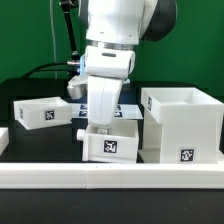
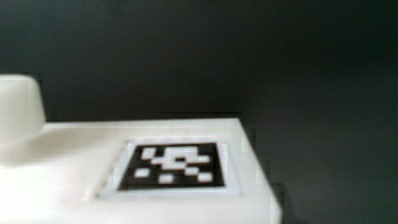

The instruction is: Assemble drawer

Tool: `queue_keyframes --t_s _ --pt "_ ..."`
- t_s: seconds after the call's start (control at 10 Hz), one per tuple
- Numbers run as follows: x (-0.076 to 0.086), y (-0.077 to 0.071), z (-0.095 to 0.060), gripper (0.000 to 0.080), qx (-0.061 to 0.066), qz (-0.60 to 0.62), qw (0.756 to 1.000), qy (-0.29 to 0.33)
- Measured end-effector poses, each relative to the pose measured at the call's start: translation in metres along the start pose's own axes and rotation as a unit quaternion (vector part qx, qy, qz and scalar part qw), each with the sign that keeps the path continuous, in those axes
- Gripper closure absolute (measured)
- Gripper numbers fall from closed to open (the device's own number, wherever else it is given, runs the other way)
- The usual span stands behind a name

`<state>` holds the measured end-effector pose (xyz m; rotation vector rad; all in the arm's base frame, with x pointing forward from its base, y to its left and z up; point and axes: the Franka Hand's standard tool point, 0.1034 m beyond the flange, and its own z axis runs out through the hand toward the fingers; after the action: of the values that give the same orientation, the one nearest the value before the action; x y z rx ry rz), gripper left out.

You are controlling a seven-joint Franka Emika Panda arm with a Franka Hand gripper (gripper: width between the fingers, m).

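Exterior view: the gripper (image 1: 100, 124) hangs down at the middle tray (image 1: 110, 143), its tips at the tray's upper edge. I cannot tell whether the jaws are apart or clamped. The second tray (image 1: 44, 112) sits at nine o'clock from it and the hollow housing (image 1: 181, 125) at three o'clock, all on the black table (image 1: 30, 140). A white rail (image 1: 110, 178) runs along six o'clock.

Wrist view: blurred. The middle tray (image 2: 71, 150) shows a white face bearing a tag (image 2: 173, 165), with its white knob beside it.

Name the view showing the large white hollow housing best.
The exterior view: the large white hollow plastic housing shows its open top and front tag. The wrist view shows none of it.
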<state>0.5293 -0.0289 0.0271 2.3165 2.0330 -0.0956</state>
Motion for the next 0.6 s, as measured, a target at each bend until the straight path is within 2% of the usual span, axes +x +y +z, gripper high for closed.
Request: queue_keyframes --t_s 0.2,0.3,0.4,0.6 --pt "-0.0004 0.0 0.0004 0.0758 -0.001 0.001 1.0 0.0" --pt "0.0001 -0.0011 0.0007 0.0758 0.003 -0.001 1.0 0.0" --pt "0.0038 -0.0054 0.0013 0.0758 0.02 -0.006 1.0 -0.002" --pt "0.0043 -0.0043 0.0005 0.0758 0.019 -0.003 1.0 -0.001"
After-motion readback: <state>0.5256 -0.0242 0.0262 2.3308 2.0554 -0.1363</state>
